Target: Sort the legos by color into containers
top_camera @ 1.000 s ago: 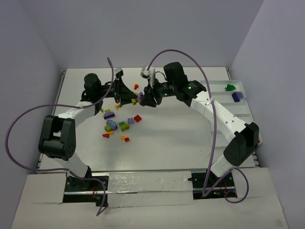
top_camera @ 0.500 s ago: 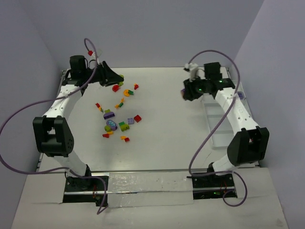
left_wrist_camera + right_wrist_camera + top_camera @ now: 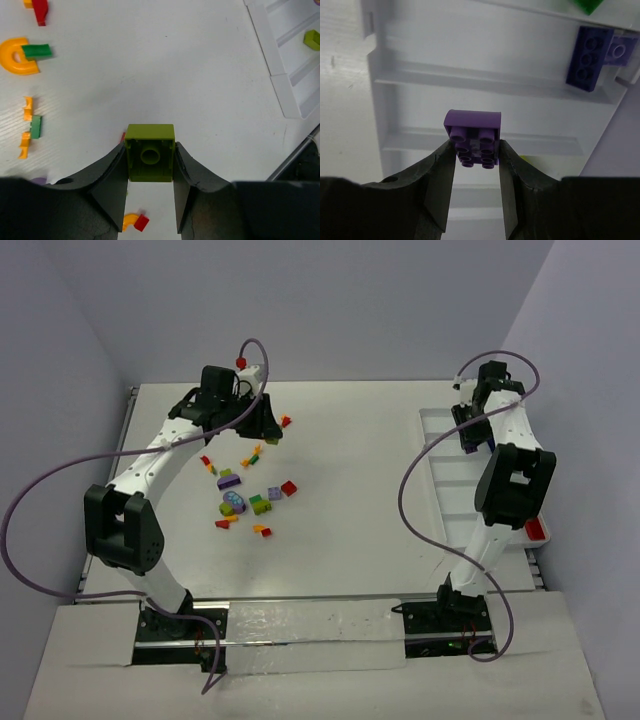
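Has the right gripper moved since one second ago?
Yes. The right gripper, holding a small purple plastic brick, went right from the table's middle to above the long white divided tray.

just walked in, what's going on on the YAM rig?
Both arms are mid-sort, each holding one brick. The left gripper is shut on a lime-green brick above the table, near the loose legos that are not yet sorted. The right gripper holds a purple brick over the white tray, close to the compartment with two other purple bricks. Neither brick is released yet.
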Controlling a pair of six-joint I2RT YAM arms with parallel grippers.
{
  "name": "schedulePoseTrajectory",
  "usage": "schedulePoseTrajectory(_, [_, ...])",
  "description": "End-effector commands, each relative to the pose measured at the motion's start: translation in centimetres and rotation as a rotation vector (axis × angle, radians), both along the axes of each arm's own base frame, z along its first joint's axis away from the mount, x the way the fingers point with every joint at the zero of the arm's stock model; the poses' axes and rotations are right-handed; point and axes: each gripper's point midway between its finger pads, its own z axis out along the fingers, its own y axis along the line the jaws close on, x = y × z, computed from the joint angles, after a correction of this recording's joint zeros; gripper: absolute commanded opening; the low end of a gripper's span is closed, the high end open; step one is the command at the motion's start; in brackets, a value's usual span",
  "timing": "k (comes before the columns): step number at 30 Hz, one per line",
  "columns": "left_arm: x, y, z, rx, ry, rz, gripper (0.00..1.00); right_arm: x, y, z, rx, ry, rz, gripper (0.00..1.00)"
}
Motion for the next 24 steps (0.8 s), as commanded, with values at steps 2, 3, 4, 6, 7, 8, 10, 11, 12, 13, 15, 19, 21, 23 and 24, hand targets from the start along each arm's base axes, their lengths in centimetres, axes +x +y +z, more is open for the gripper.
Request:
schedulePoseTrajectory(2, [0.9,1.0,1.6,0.048,-0.076,0.016,0.00,2.7,-3.0,-0.1,-0.098,-0.002,-0.072,0.00])
schedulePoseTrajectory(3, [0.8,1.0,1.5,0.051,-0.069,0.015,0.00,3.4,-3.2,0.0,-0.104,-0.013,-0.077,0.00])
schedulePoseTrajectory(4, [0.8,1.0,1.3,0.055,-0.065,0.011,0.00,3.9,-3.5,-0.4,-0.109,-0.010,-0.082,0.00])
schedulePoseTrajectory(6, [0.8,1.0,1.3,0.062,-0.062,0.007,0.00,4.4,-4.0,-0.7,-0.117,-0.009,-0.088,0.00])
schedulePoseTrajectory(7, [0.9,1.0,1.2,0.066,-0.062,0.007,0.00,4.6,-4.2,-1.1,-0.120,-0.004,-0.092,0.00])
schedulePoseTrajectory(8, [0.9,1.1,1.2,0.070,-0.060,0.006,0.00,4.9,-4.5,-1.2,-0.122,-0.007,-0.097,0.00])
schedulePoseTrajectory(10, [0.9,1.1,1.0,0.078,-0.053,0.001,0.00,5.0,-5.2,-1.7,-0.127,0.002,-0.107,0.00])
schedulePoseTrajectory(11, [0.8,1.2,0.7,0.083,-0.047,0.000,0.00,5.2,-5.5,-1.9,-0.129,0.002,-0.111,0.00])
schedulePoseTrajectory(12, [0.8,1.2,0.7,0.088,-0.045,-0.001,0.00,5.2,-5.5,-2.2,-0.128,0.008,-0.111,0.00])
schedulePoseTrajectory(13, [0.8,1.3,0.6,0.092,-0.044,-0.001,0.00,5.3,-6.0,-2.4,-0.128,0.004,-0.120,0.00])
schedulePoseTrajectory(15, [0.8,1.4,0.5,0.100,-0.039,-0.001,0.00,5.3,-6.4,-3.1,-0.125,0.010,-0.125,0.00])
schedulePoseTrajectory(19, [0.8,1.6,0.3,0.109,-0.041,0.005,0.00,5.2,-7.1,-4.1,-0.124,0.023,-0.140,0.00])
schedulePoseTrajectory(21, [0.8,1.6,0.2,0.113,-0.039,0.005,0.00,5.3,-7.5,-4.4,-0.127,0.017,-0.149,0.00])
schedulePoseTrajectory(23, [0.8,1.6,0.2,0.114,-0.038,0.004,0.00,5.4,-8.1,-4.5,-0.129,0.006,-0.162,0.00])
schedulePoseTrajectory(24, [0.8,1.6,0.2,0.115,-0.037,0.004,0.00,5.5,-8.3,-4.5,-0.131,0.004,-0.165,0.00])
